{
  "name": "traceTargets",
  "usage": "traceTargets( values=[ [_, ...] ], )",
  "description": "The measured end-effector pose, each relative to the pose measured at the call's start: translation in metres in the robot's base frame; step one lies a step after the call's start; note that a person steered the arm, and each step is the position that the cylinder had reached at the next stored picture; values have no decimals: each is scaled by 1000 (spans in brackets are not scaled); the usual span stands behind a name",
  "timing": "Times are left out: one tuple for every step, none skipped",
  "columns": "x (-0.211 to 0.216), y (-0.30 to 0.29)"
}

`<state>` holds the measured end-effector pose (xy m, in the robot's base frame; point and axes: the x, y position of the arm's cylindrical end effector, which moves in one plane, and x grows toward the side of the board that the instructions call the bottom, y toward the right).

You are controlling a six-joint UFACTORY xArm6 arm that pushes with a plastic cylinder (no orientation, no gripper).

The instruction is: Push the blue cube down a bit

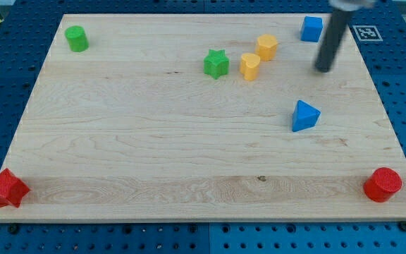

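Blue and small, the blue cube sits on the wooden board close to its top edge, toward the view's right corner. It looks turned a little, so its edges do not run parallel with the board's edge. Being a cube, it has no clear long axis. Its plastic is an even blue and it stands alone, touching no other block.

The rod comes down from the view's top right, and my tip rests on the board below the cube and slightly to its right, near but apart from it. This arm has no jaws, only the rod.

Lower on the right lies the blue triangle. Left of the cube stand the yellow hexagon and just beside it the yellow heart, then the green star. The green cylinder is at the top left corner, the red star at the bottom left, the red cylinder at the bottom right.
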<state>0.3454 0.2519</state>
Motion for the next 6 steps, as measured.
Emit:
traceTargets(
  values=[
    [-3,8],
    [-44,29],
    [-125,38],
    [-144,38],
    [-149,13],
    [-142,-38]
  ],
)
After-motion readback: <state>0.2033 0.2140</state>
